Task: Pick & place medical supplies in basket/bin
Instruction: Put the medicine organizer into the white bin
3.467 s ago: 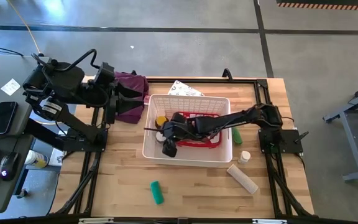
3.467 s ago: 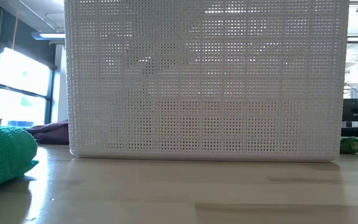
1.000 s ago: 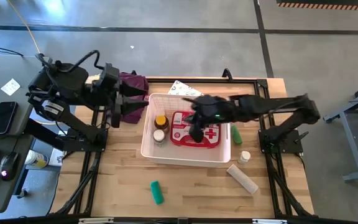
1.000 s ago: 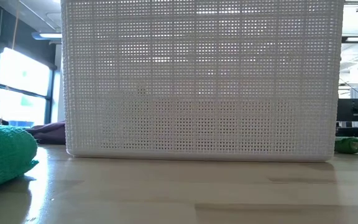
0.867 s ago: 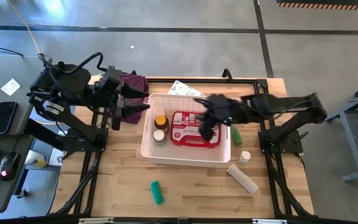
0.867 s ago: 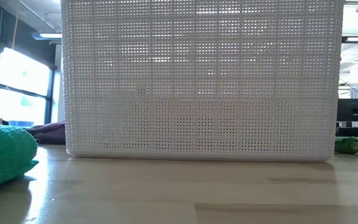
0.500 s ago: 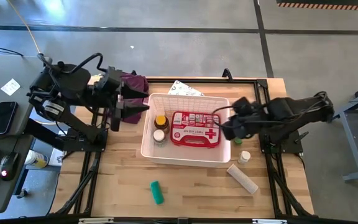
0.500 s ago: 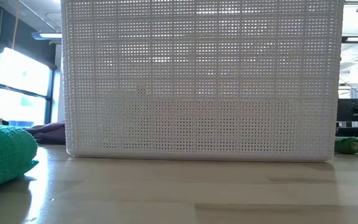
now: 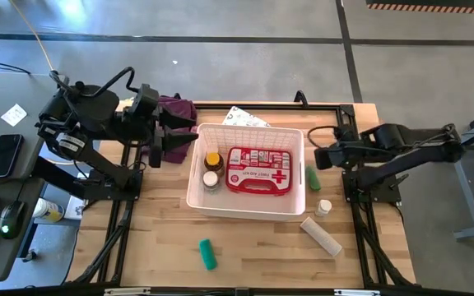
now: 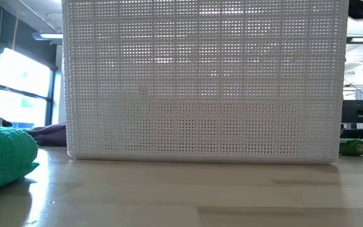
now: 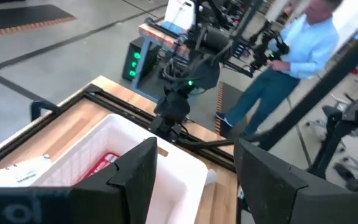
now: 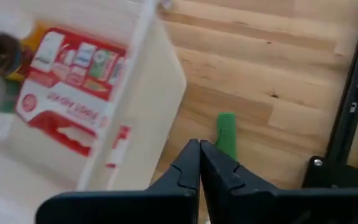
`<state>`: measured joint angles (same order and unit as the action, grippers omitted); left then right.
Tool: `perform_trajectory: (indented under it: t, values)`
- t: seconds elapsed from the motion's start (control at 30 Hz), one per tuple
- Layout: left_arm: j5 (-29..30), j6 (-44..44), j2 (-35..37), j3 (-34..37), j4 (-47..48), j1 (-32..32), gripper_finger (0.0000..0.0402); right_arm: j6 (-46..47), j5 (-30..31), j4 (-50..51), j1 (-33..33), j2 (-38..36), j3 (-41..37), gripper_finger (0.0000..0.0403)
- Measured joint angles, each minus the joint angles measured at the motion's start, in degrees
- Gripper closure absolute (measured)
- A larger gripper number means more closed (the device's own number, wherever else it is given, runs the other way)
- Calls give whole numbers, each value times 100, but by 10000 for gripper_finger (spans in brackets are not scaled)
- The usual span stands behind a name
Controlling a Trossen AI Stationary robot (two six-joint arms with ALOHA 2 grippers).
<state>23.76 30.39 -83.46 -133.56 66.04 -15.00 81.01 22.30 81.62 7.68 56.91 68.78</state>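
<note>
Right pincer [image 12: 199, 163] closed and empty, just outside the basket [image 9: 245, 201].
Wrist view shows green tube [image 12: 226, 135] ahead of its tips; overhead shows pouch [image 9: 259, 169] and 2 bottles [image 9: 212, 170] inside. Left pincer [image 11: 194, 162] partly open.

Table [image 9: 253, 247]: you have pale wood planks, smooth with a faint sheen, framed by matt black metal rails.
Basket [image 9: 245, 201]: white plastic; in your low view its wall is a fine perforated grid.
First-aid pouch [image 9: 258, 170]: red with glossy printed white panels.
Amber bottle [image 9: 213, 159]: your translucent brown plastic, yellow cap.
Green roll [image 10: 2, 154]: knitted, rough cloth.
Purple cloth [image 9: 174, 109]: soft, matt, rumpled.
Right gripper [image 12: 199, 163]: matt black fingers.
</note>
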Motion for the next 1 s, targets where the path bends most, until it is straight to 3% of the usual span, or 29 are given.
perform_trajectory:
  t: [0.2, 0.37, 0.57, 0.7, 0.83, 1.0]
  values:
    - [476, 174, 0, 0, 89, 0, 156, -4, -511, -968, -483, -966, -1445, 358]
    - [965, 559, 0, 0, 340, 0, 156, -61, -854, -1494, -903, -1336, -2347, 311]
    - [1420, 779, -2, 0, 359, 239, 157, -1154, -1600, -2441, -1465, -1375, -3186, 283]
    - [691, 979, -2, 0, 556, 1210, 175, -1388, -1816, -2685, -1687, -1419, -3228, 281]
    - [-491, 73, -53, -1, 860, 2679, 213, -1807, -1593, -2769, -1780, -1501, -2886, 281]
    - [-1544, -1148, -486, 2, 1455, 4453, 248, -1960, -1297, -2802, -1823, -1543, -2236, 281]
